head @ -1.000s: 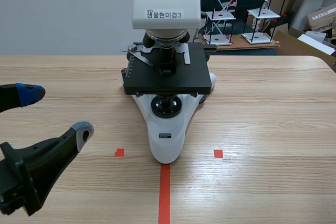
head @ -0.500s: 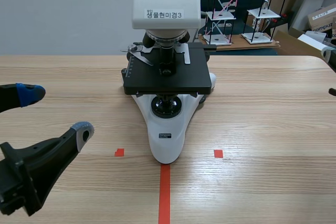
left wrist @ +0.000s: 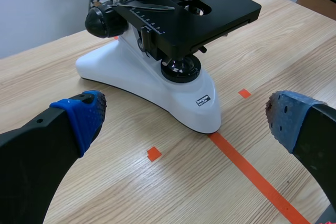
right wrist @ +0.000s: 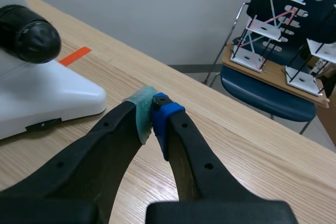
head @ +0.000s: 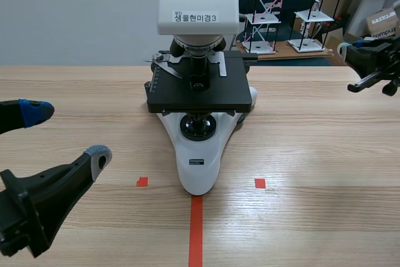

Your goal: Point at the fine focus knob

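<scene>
A white microscope (head: 199,154) with a black stage (head: 199,95) stands at the table's middle. One black focus knob (right wrist: 30,35) shows on its side in the right wrist view, ahead of and off to one side of my right gripper (right wrist: 152,109). That gripper is shut on nothing, and in the scene view the right gripper (head: 345,50) hangs at the far right, well away from the microscope. The opposite black focus knob (left wrist: 105,20) shows in the left wrist view. My left gripper (head: 67,132) is open near the front left, and the left gripper (left wrist: 185,116) faces the microscope base (left wrist: 173,95).
An orange-red tape line (head: 196,229) runs from the microscope base to the table's front edge, with small tape squares (head: 142,182) on either side. Behind the table stand a blue chair (right wrist: 268,90) and wire models (head: 269,10).
The right arm has come into the scene view from the right edge and moved inward and up, its gripper shut. The left arm and microscope have not moved.
</scene>
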